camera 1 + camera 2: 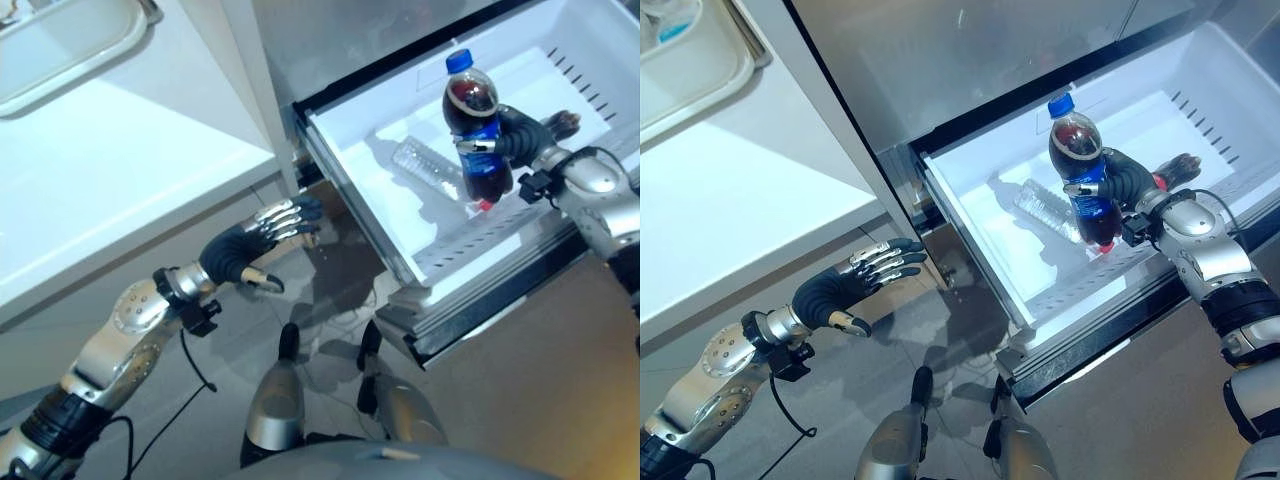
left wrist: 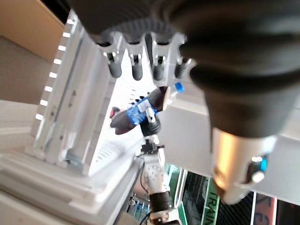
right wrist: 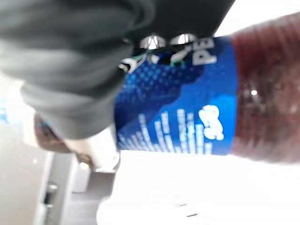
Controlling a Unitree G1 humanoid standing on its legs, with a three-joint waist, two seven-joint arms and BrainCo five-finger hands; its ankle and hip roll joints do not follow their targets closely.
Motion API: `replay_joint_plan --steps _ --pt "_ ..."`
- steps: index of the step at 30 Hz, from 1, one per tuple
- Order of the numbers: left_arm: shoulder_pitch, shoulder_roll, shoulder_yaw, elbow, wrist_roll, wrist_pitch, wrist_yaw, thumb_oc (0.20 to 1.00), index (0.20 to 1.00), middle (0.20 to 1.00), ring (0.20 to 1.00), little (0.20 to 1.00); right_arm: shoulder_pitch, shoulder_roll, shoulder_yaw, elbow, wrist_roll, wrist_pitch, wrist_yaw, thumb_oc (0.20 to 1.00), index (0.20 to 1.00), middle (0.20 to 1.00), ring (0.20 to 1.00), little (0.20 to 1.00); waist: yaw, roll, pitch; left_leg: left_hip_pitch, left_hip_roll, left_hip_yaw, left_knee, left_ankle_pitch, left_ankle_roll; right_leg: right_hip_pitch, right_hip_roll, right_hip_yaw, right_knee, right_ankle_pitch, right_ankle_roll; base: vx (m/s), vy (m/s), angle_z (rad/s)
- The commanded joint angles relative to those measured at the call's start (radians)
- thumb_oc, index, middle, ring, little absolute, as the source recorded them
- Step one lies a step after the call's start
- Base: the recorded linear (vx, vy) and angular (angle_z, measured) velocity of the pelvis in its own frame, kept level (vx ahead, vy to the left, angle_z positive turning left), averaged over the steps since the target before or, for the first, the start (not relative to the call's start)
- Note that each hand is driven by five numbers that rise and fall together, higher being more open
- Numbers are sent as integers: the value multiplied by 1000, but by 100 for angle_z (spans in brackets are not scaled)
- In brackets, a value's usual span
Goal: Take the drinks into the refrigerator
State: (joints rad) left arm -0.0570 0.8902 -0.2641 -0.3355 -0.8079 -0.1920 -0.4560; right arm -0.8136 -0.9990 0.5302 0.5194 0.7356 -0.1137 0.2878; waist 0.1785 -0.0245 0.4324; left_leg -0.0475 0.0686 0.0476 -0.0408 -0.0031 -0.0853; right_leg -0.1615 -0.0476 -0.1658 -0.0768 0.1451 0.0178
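Left eye view: the refrigerator drawer (image 1: 370, 215) stands pulled out, its white inside lit. The right robot hand (image 1: 515, 140) reaches in over the drawer's front edge with its fingers curled round a cola bottle (image 1: 473, 125), clamped at the blue label. The cola bottle has a blue cap and dark contents; it is held upright, slightly tilted, with its base well above the drawer floor. A clear plastic bottle (image 1: 428, 168) lies on its side on the drawer floor, just beside the cola bottle and toward the drawer's left wall. A small red object (image 1: 485, 205) shows at the foot of the cola bottle, too small to identify.

The left robot hand (image 1: 262, 238) hangs outside the drawer, near its left front corner, below the edge of the white table (image 1: 110, 180). Its fingers are held straight and apart from the thumb, and it grasps nothing. A pale tray (image 1: 60, 50) rests on the table, well apart from the drawer.

Right wrist view: the blue label and dark liquid of the cola bottle lie directly against the hand's dark cover.
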Motion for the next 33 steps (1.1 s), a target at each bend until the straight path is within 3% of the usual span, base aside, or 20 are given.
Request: replay_joint_plan --steps 1,12,23,33 --pt "18 36 -36 -116 -6 -84 17 1000 1000 1000 1000 1000 -143 -55 25 -60 21 -86 -18 200 200 200 200 200 -7 -7 -36 -32 -8 -38 30 17 31 -54 11 38 270 -146 66 -11 -11 4" --pt "-4 51 -57 -126 51 -108 59 1000 1000 1000 1000 1000 -74 32 68 -49 -77 -55 -20 200 200 200 200 200 -8 7 11 -50 -5 -40 34 22 23 -69 4 13 284 -151 59 -19 -12 6" --pt "-95 73 -102 -133 82 -113 96 1000 1000 1000 1000 1000 -156 132 166 72 -228 -11 -34 200 200 200 200 200 -13 2 79 -109 6 -39 58 44 3 -88 -20 -47 291 -143 55 -55 -57 20" --pt "-22 85 -45 -174 84 -107 138 1000 1000 1000 1000 1000 -214 221 221 192 -330 5 -50 200 200 200 200 200 -5 -37 88 -176 7 -41 88 33 9 -151 -8 -38 315 -134 60 -18 -16 5"
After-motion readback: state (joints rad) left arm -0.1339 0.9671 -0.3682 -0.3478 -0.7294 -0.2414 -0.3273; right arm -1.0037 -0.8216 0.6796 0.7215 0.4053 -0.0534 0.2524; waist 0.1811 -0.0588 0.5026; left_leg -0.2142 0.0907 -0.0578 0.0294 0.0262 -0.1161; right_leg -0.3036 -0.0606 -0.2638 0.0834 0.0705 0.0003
